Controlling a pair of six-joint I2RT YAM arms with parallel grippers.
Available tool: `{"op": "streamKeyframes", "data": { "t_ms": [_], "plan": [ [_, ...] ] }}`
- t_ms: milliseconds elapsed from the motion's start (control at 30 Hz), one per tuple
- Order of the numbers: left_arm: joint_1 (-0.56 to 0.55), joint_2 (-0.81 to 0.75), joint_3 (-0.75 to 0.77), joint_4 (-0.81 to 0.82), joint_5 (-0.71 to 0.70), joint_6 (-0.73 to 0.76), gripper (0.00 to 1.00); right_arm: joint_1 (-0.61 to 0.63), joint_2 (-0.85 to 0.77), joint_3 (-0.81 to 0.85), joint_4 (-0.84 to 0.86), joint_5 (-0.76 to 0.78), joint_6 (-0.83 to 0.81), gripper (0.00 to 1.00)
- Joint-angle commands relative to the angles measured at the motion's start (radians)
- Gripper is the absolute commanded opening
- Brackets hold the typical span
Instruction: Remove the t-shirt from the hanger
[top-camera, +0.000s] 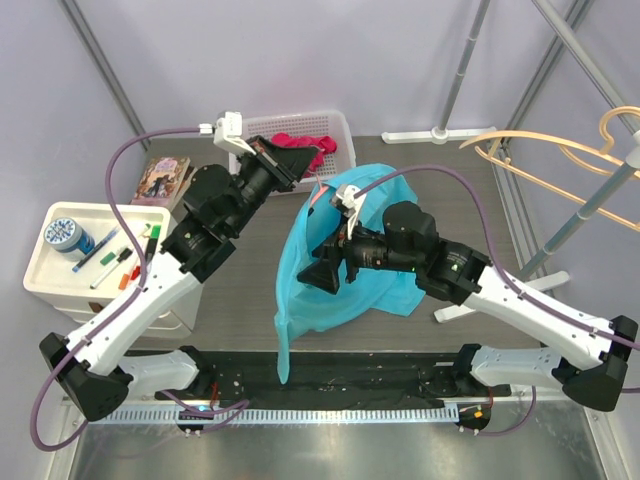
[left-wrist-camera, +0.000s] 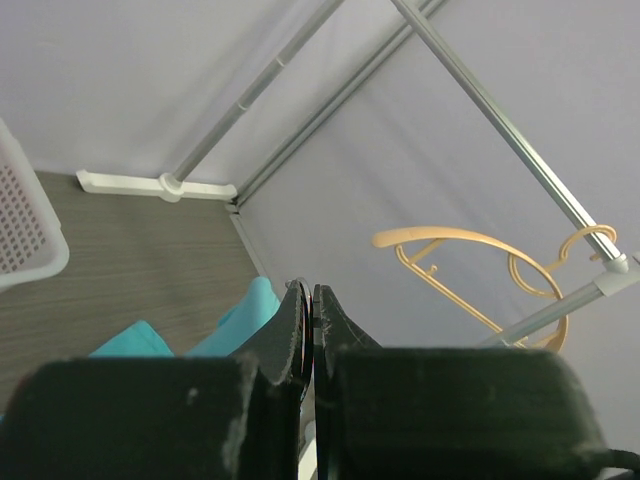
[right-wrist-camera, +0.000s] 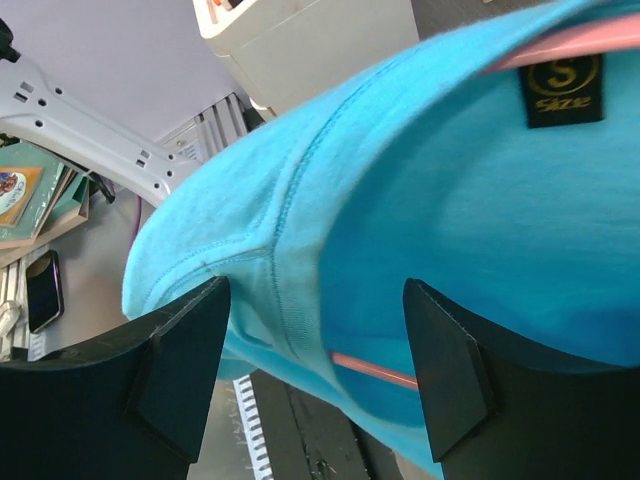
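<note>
The cyan t-shirt (top-camera: 300, 290) hangs from a pink hanger (top-camera: 318, 195) above the table's middle. My left gripper (top-camera: 305, 175) is shut on the hanger's thin hook, which shows as a sliver between the closed jaws of the left gripper (left-wrist-camera: 312, 295); a cyan fold of the t-shirt (left-wrist-camera: 240, 320) lies below it. My right gripper (top-camera: 322, 275) is open at the shirt's front. In the right wrist view the right gripper (right-wrist-camera: 315, 300) has its fingers spread wide either side of a t-shirt (right-wrist-camera: 420, 180) shoulder seam. The hanger (right-wrist-camera: 375, 368) bar peeks from under the fabric.
A white basket (top-camera: 345, 125) holding red cloth stands at the back. A book (top-camera: 160, 180) and a white tray (top-camera: 40, 275) of pens and a tape roll sit on the left. Tan hangers (top-camera: 560, 150) hang on the rack pole (top-camera: 590, 200) at the right.
</note>
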Motion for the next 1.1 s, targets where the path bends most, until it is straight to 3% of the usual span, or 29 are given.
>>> {"op": "streamKeyframes", "data": {
  "t_ms": [0, 100, 267, 467, 700, 967, 1067],
  "plan": [
    [0.005, -0.042, 0.0, 0.057, 0.046, -0.034, 0.0, -0.05, -0.036, 0.018, 0.074, -0.077, -0.036, 0.76],
    [0.005, -0.044, -0.009, 0.066, 0.051, -0.037, 0.0, -0.083, -0.048, -0.025, 0.114, -0.142, -0.01, 0.74],
    [0.005, -0.032, -0.017, 0.115, 0.052, -0.034, 0.0, -0.087, -0.033, -0.088, 0.225, -0.307, 0.063, 0.62],
    [0.005, -0.01, -0.017, 0.172, 0.057, -0.025, 0.0, -0.087, -0.034, -0.129, 0.261, -0.306, 0.102, 0.5],
    [0.003, 0.001, -0.066, 0.275, 0.018, 0.04, 0.0, -0.087, -0.016, -0.053, 0.196, -0.222, 0.142, 0.01],
    [-0.017, 0.037, -0.158, 0.539, -0.081, 0.172, 0.0, -0.055, 0.098, 0.161, 0.242, -0.286, 0.329, 0.01],
    [-0.021, 0.062, -0.147, 0.565, -0.077, 0.176, 0.0, 0.005, 0.219, 0.291, 0.093, -0.245, 0.283, 0.01]
  ]
}}
